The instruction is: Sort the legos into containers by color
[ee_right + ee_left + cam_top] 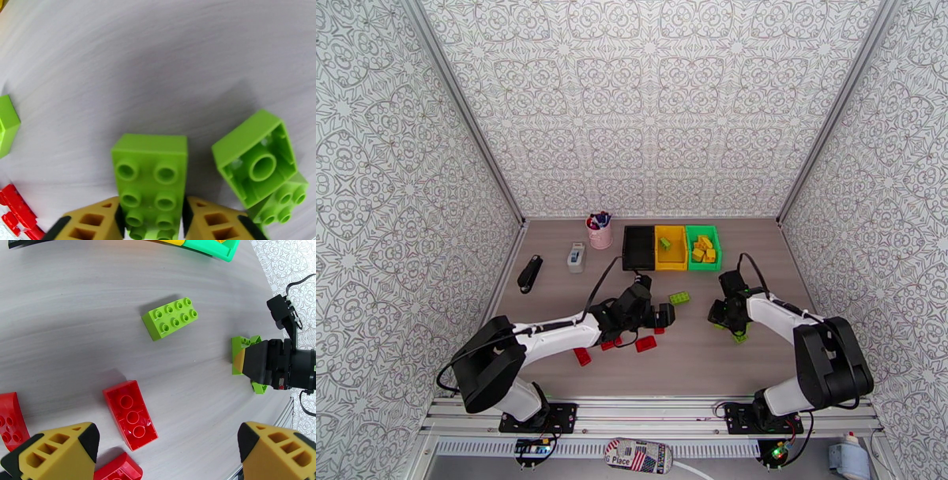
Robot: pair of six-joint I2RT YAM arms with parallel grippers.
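Three bins stand in a row at the back: black [638, 247], yellow [671, 256] with a green lego in it, and green [703, 262] with several yellow legos. My left gripper [668, 315] [168, 453] hangs open over the table. An upturned red lego [130, 413] lies just ahead of it, and other red legos [646, 343] lie around. A light green lego [680, 298] [170, 318] lies alone farther on. My right gripper [727, 320] [152, 227] is shut on a light green lego [152, 173] at table level. Three more green legos [254, 158] lie beside it.
A pink cup of pens [600, 231], a white-and-blue box [576, 256] and a black stapler-like object [530, 273] stand at the back left. The patterned walls close in the table on three sides. The two grippers are about a hand's width apart.
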